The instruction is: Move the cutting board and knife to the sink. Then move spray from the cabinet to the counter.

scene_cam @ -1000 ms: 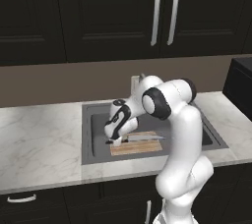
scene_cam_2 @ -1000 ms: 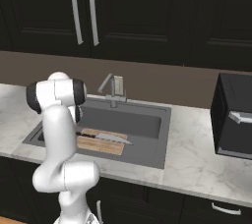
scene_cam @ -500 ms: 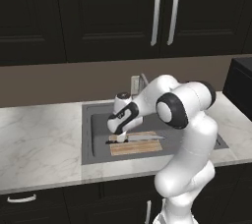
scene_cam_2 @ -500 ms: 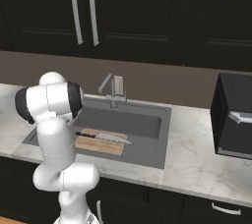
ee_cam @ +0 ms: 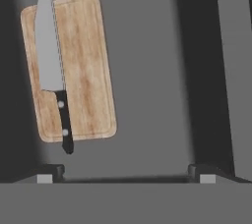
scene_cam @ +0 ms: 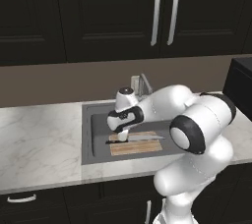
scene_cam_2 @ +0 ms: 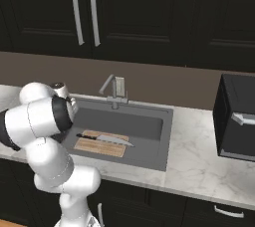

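Counter (scene_cam: 39, 144) spans the frame's lower half; sink (scene_cam: 96, 134) at centre. Cutting board (ee_cam: 78, 66) lies on the basin floor, upper left of the hand view; knife (ee_cam: 51, 66) atop it. Gripper (ee_cam: 125, 171), apparently just above the board, spread wide, empty.

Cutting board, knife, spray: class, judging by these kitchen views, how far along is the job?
Done: the cutting board lies flat in the sink, with the knife on top of it. In hand: nothing; the gripper is open above the basin. Left: the spray must come from a cabinet to the counter; the upper cabinet doors look closed.
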Tool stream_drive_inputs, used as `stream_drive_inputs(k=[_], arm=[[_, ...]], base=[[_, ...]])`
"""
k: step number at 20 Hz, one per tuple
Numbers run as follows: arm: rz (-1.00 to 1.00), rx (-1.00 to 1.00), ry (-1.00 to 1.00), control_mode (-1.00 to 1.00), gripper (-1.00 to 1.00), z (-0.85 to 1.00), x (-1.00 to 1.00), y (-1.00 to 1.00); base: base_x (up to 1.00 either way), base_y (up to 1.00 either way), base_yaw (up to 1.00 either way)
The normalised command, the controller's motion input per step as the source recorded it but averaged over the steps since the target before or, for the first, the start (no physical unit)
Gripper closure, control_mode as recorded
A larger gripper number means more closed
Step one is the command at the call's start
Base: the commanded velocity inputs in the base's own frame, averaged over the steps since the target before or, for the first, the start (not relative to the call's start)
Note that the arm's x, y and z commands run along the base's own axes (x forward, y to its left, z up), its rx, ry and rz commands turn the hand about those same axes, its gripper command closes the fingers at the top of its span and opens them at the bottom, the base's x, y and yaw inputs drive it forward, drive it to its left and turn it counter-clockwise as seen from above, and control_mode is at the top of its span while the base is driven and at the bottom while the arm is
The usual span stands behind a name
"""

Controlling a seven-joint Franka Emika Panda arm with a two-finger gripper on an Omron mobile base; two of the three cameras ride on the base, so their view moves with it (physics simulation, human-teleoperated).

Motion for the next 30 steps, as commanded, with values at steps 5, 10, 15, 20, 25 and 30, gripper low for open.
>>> stream_drive_inputs(k=[5, 10, 15, 20, 25, 30], arm=[[0.01, 0.00, 0.00, -1.00, -1.00, 0.49, -0.50, 0.00], [0.15, 0.00, 0.00, -1.00, -1.00, 0.45, -0.55, -0.02], [0.33, 0.00, -0.01, -1.00, -1.00, 0.41, -0.58, -0.02], [0.45, -0.03, 0.00, -1.00, -1.00, 0.41, -0.59, -0.04], [0.45, -0.06, 0.00, -1.00, -1.00, 0.36, -0.58, -0.02], [0.42, -0.06, -0.02, -1.00, -1.00, 0.36, -0.57, -0.06]], base=[[0.00, 0.00, 0.00], [0.00, 0.00, 0.00], [0.00, 0.00, 0.00], [0.00, 0.00, 0.00], [0.00, 0.00, 0.00], [0.00, 0.00, 0.00]])
